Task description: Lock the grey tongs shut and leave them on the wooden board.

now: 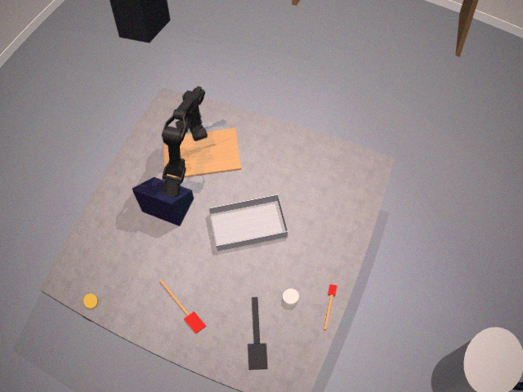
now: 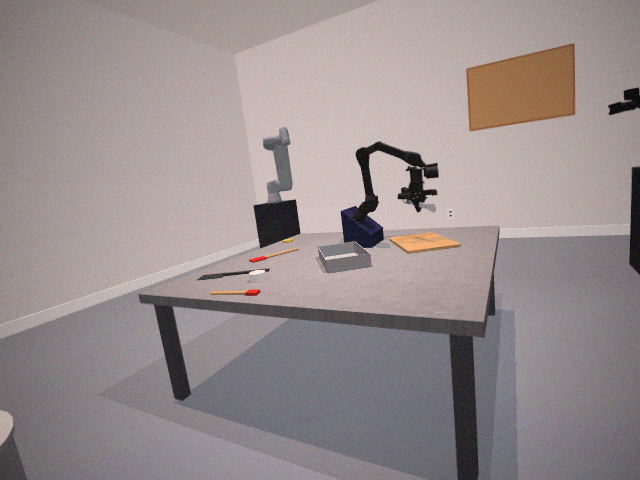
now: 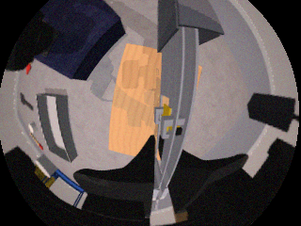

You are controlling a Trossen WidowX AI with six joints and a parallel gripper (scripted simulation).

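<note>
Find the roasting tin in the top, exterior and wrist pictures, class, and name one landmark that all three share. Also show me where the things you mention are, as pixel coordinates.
Top: the roasting tin (image 1: 216, 247) (image 2: 345, 264) (image 3: 45, 121) lies just below the picture's centre.
Exterior: slightly right of centre, in front of the dark blue base block (image 1: 163, 207) (image 2: 356, 229) (image 3: 101, 47).
Wrist: at the left, below that block.
Shared landmark: the wooden board (image 1: 219, 158) (image 2: 424, 242) (image 3: 129, 99).
</note>
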